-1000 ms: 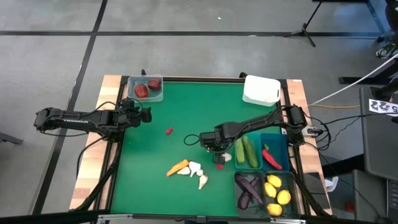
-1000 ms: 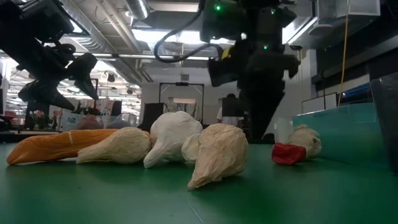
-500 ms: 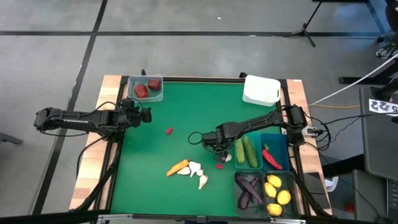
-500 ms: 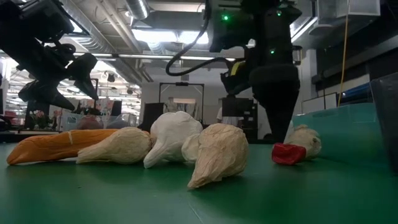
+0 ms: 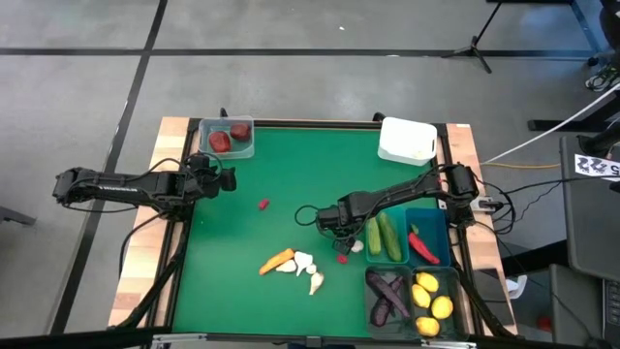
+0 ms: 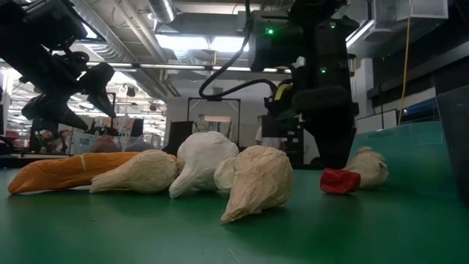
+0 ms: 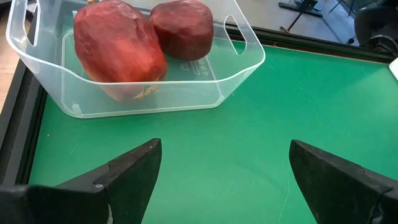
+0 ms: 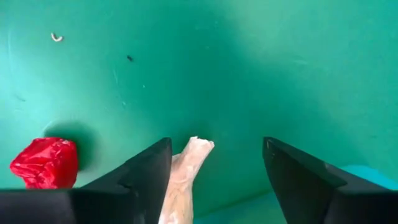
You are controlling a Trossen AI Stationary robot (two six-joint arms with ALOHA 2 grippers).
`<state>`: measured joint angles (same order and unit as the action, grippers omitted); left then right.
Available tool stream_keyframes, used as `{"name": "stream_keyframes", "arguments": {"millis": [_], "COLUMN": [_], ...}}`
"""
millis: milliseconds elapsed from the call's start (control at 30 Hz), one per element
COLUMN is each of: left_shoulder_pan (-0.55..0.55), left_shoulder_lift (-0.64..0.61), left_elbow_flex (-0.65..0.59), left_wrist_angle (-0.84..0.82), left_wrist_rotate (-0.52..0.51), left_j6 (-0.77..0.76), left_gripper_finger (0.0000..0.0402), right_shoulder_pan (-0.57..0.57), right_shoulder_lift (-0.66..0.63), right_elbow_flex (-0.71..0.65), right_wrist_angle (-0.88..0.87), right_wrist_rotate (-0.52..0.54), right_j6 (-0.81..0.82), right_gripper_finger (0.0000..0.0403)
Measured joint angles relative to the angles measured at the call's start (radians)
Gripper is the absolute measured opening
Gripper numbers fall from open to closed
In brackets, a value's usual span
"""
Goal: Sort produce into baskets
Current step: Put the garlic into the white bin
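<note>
Counting: 2 dark red fruits (image 5: 226,137) in the clear bin (image 5: 243,150), 5 garlics (image 5: 306,267), 1 carrot (image 5: 276,261). Right pincer (image 5: 347,238) open over 1 garlic, gripping nothing; left pincer (image 5: 225,178) wide open, empty.

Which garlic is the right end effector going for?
The lone garlic beside the small red pepper, next to the cucumber bin. It lies between the open right end effector. The other four sit clustered by the carrot.

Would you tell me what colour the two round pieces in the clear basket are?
Dark red; the left wrist view shows them best.
</note>
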<state>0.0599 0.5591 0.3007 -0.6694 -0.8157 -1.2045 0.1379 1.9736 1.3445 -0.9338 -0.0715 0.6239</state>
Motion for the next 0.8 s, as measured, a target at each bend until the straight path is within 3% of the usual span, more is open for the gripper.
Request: {"name": "stream_keyframes", "arguments": {"millis": [567,800], "left_shoulder_pan": [0.000,0.000], "left_shoulder_lift": [0.000,0.000], "left_elbow_flex": [0.000,0.000], "left_wrist_angle": [0.000,0.000], "left_wrist_rotate": [0.000,0.000], "left_j6": [0.000,0.005], "left_gripper_finger": [0.0345,0.0345], "right_shoulder_pan": [0.000,0.000], "right_shoulder_lift": [-0.001,-0.001], "right_elbow_flex": [0.000,0.000], "right_wrist_angle": [0.029,0.055], "right_wrist_rotate": [0.000,0.000], "right_j6": [-0.023,-0.061], "right_gripper_finger": [0.0020,0.0011]}}
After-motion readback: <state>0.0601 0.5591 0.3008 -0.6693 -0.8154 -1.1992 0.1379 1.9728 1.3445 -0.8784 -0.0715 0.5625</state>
